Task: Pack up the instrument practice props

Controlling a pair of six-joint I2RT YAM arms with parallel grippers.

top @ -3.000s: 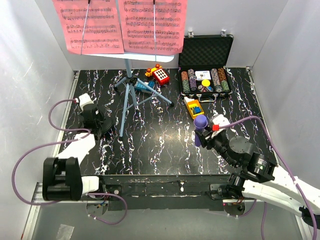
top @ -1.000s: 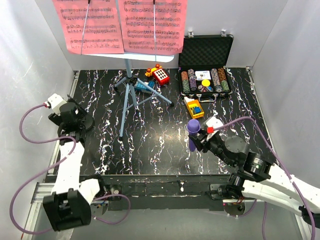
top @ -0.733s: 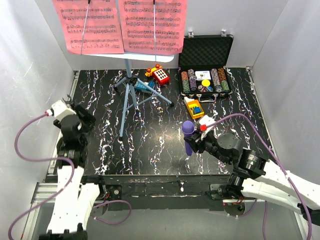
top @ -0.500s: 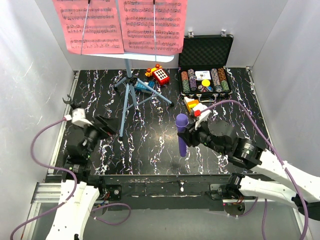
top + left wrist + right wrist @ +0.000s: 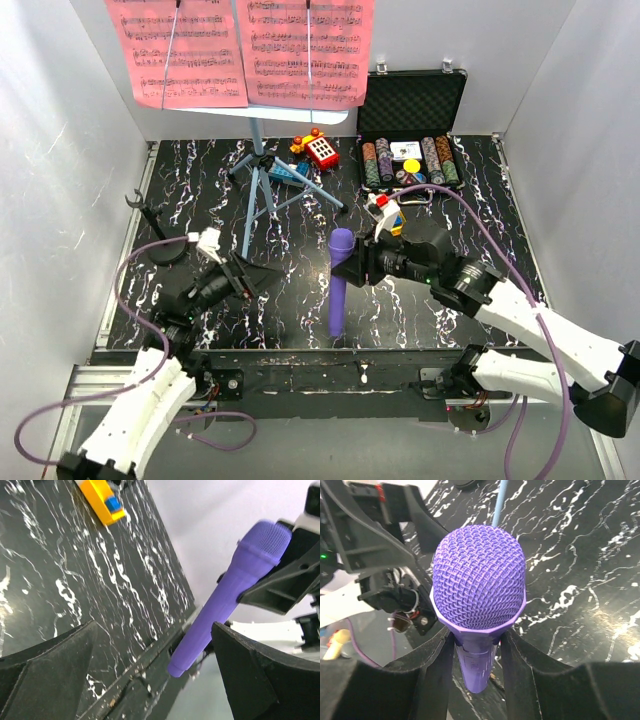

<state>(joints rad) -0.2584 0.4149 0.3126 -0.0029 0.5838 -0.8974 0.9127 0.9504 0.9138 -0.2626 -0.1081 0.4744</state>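
Seen from the top view, a black, white-veined table (image 5: 200, 180) is sitting inside white walls (image 5: 60, 150). The right gripper (image 5: 358, 262) is pinching the purple microphone (image 5: 337, 290) just below its head, over the table's near middle. The microphone's long axis is running far to near, with the mesh head at the far end and the tail toward the near edge. The left gripper (image 5: 262, 281) is standing spread, just left of it. At the back right, an open black case (image 5: 412, 98) is holding rows of poker chips (image 5: 378, 163). The light-blue music stand (image 5: 257, 190) is carrying pink pages (image 5: 240, 50). The thin black mic stand (image 5: 150, 222) is sitting at the left edge.

In the left wrist view, the microphone is slanting, head upper right and tail lower left, between wide-apart fingers (image 5: 50, 680).

In the right wrist view, the head is facing the camera, with both fingers (image 5: 432, 665) pressing the handle.
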